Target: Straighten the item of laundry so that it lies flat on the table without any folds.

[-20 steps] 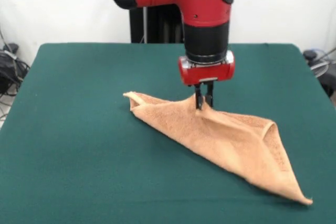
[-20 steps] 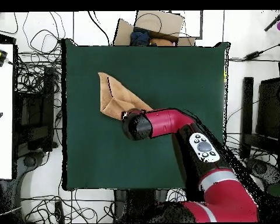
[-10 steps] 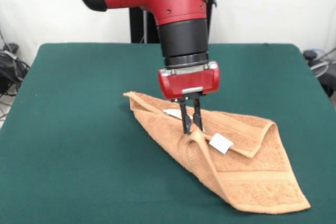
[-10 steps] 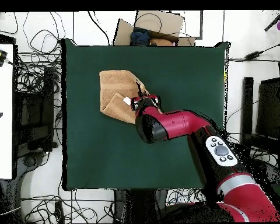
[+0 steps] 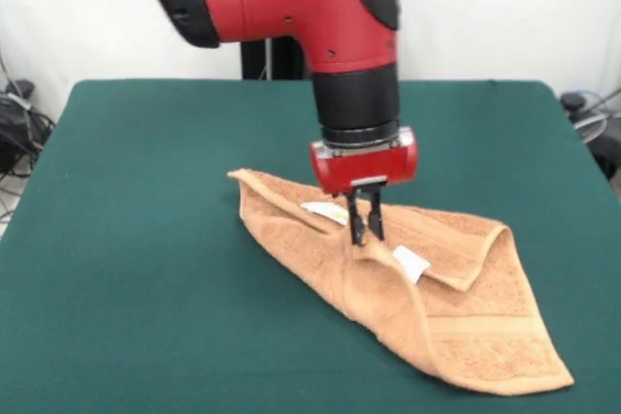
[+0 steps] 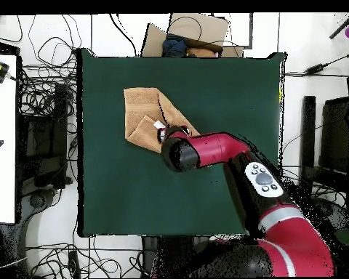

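Pincer: pointing down at a tilt, fingers drawn together and pinching a raised ridge of the towel.
Towel: lying on the tabletop, partly opened, one flap folded over along its far side, a near corner spreading flat.
Tags: two white ones showing, either side of the pincer.
Arm: reaching over the towel's edge.

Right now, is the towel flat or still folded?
Folded: the towel lies doubled in a rough triangle, a flap lapping over, pinched by the gripper.
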You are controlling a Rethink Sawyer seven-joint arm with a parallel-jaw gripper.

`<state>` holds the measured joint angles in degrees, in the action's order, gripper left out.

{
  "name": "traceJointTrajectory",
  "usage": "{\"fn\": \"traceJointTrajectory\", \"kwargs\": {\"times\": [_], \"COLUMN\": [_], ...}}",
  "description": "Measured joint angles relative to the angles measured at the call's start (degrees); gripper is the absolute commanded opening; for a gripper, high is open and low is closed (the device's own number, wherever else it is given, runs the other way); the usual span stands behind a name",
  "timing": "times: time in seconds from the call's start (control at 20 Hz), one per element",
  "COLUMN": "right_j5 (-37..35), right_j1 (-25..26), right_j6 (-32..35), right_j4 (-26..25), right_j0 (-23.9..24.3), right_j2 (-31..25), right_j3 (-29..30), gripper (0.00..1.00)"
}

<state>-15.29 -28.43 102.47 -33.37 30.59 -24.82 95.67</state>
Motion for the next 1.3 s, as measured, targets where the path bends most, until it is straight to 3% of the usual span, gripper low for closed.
{"fn": "traceJointTrajectory", "kwargs": {"times": [0.45, 0.65, 0.8, 0.95, 1.1, 1.3], "right_j5": [-34.4, -45.8, -45.0, -41.0, -33.4, -29.0], "right_j1": [-6.0, -7.2, -6.1, -4.6, -3.2, -4.8], "right_j6": [0.0, 0.0, 0.0, 0.0, 0.0, 0.0], "right_j4": [10.1, 18.7, 24.0, 25.7, 25.9, 25.9], "right_j0": [-7.2, -6.8, -4.6, -3.1, -1.6, -1.5], "right_j2": [1.3, 1.0, 0.4, 0.4, 0.4, 0.4], "right_j3": [-1.5, -1.3, -0.8, -0.7, -0.6, 0.5], "gripper": [0.0, 0.0, 0.0, 0.0, 0.0, 0.0]}}
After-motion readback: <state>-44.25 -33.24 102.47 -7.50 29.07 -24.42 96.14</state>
